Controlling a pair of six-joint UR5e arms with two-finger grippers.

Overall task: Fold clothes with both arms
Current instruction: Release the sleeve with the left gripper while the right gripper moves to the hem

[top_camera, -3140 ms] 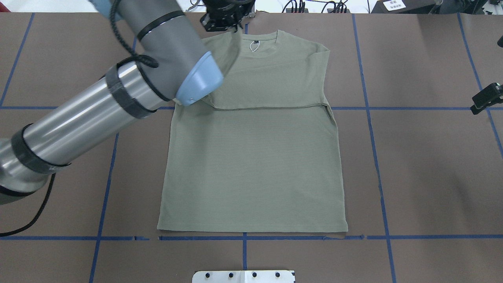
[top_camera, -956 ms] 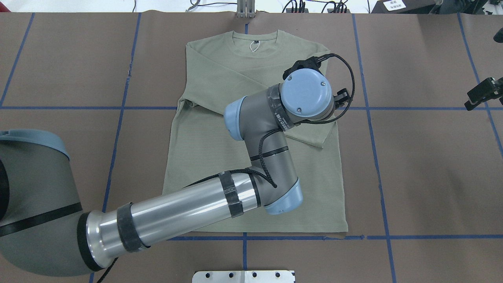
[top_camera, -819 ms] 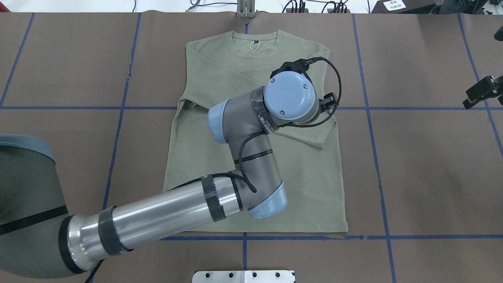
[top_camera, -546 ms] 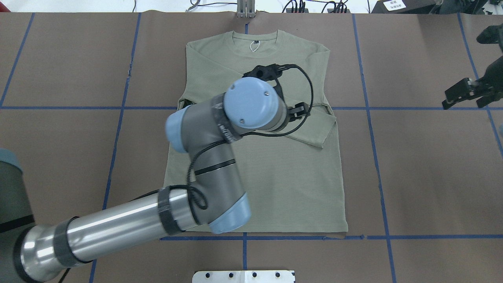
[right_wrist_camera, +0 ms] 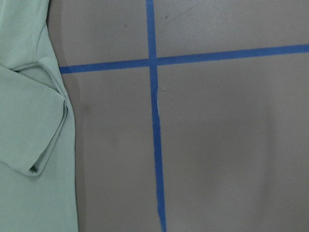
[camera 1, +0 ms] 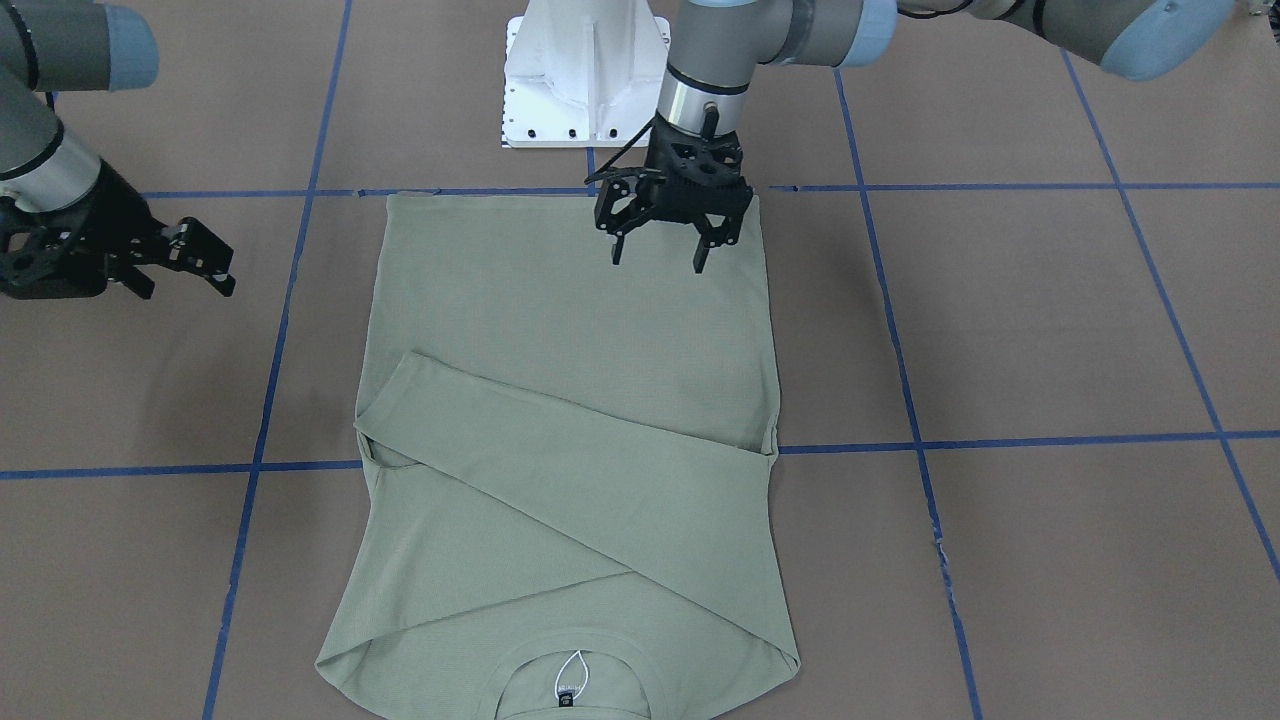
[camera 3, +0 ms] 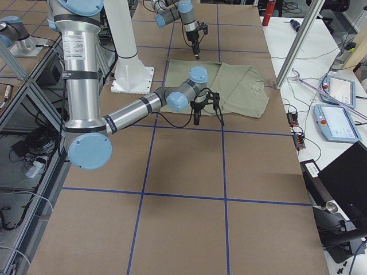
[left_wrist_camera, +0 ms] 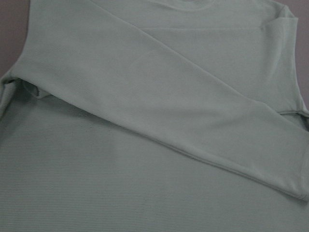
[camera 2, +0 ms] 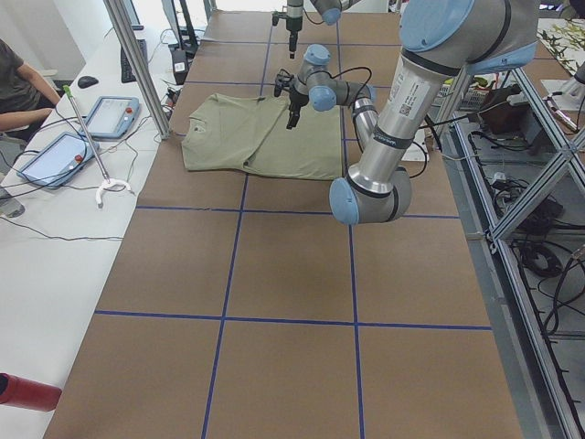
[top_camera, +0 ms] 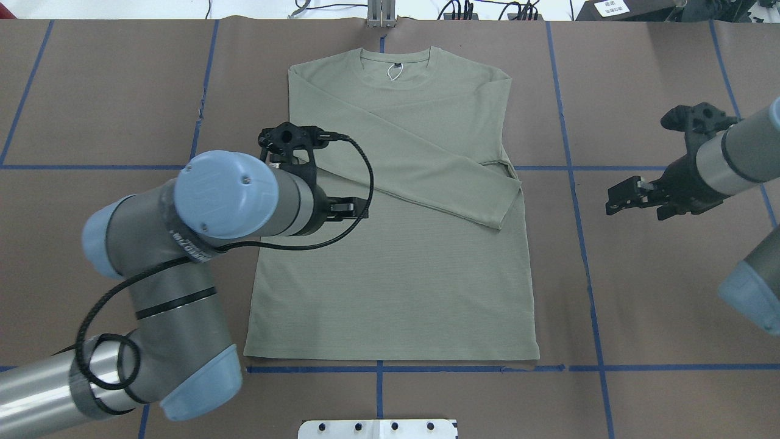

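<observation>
1. Shirt (top_camera: 396,286): pale sage-green knit, flat on the brown table (top_camera: 640,292). Centred in the overhead view, collar at the top of frame, hem along the lower blue tape line (top_camera: 426,368).
2. Black neck label (top_camera: 395,64) shows inside the round collar, with a small white loop just below it.
3. One long sleeve (top_camera: 426,164) is folded diagonally across the chest, from the upper-left shoulder down to the right. Its cuff (top_camera: 503,207) lies at the shirt's right edge.
4. A second folded edge peeks out beneath that sleeve near the right side seam. I cannot tell how far it runs under.
5. Left gripper (camera 1: 657,250): pointing down, fingers spread wide, nothing between them. In the front-facing view it hangs over the shirt body near the top of the frame, clear of the cloth.
6. Left arm (top_camera: 225,195): wrist sits over the shirt's left edge in the overhead view and hides the gripper there.
7. Left wrist view: filled by cloth, the folded sleeve crossing diagonally.
8. Right gripper (camera 1: 200,268): off the shirt over bare table, at the left of the front-facing frame. Jaws parted, empty.
9. Right wrist view: shirt edge and cuff at the left, a tape cross beside them.
</observation>
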